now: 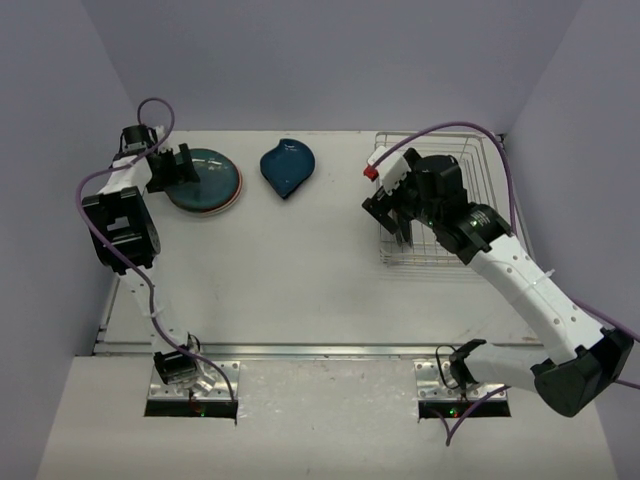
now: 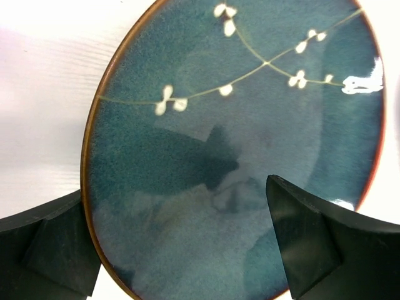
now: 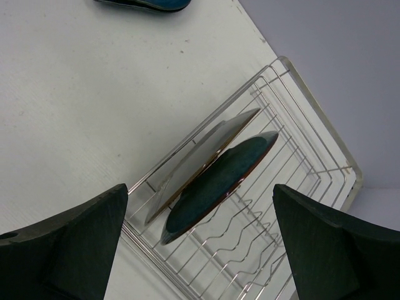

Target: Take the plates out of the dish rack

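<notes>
White table (image 1: 300,290): left hand (image 1: 174,168) released over teal plate (image 1: 215,182), right hand (image 1: 398,226) released above racked plates (image 3: 222,178)

Top view: right end effector (image 1: 397,224) and its arm cover much of the silvery wire dish rack (image 1: 478,158); contents not discernible. Glossy teal round plate (image 1: 205,178) hides all but a pinkish rim (image 1: 228,203) beneath. Left wrist: same plate cropped top and bottom. Right wrist: dark blue leaf-shaped dish (image 3: 144,4) cut by top edge; two racked plates (image 3: 219,181) edge-on, faces unreadable; rack runs out of frame at bottom.
</notes>
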Robot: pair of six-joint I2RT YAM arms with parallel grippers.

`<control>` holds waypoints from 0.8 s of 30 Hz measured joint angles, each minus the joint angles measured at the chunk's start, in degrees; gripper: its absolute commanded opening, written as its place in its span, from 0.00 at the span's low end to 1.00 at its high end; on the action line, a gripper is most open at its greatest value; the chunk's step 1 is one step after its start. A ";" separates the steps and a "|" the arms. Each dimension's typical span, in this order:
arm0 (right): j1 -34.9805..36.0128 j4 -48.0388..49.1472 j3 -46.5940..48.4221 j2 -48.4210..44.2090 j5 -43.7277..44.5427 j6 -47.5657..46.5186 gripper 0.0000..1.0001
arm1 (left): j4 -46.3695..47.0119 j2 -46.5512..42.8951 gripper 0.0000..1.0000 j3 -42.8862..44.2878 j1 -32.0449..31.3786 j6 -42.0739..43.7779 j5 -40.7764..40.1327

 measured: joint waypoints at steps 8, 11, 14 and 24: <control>-2.16 -2.25 4.15 2.63 0.74 7.16 0.99 | 0.19 -1.00 1.00 -1.20 -2.20 3.23 -7.02; -2.57 -2.72 4.29 2.77 0.74 8.41 0.99 | -0.78 -1.37 1.00 -1.41 -2.27 3.95 -9.53; -2.85 -3.10 4.61 2.85 0.89 9.32 0.99 | -1.10 -1.77 1.00 -1.41 -2.20 4.06 -10.74; -9.06 -5.86 8.80 5.43 -0.50 18.80 0.88 | -0.82 -8.11 1.00 -1.87 -3.66 6.17 -17.59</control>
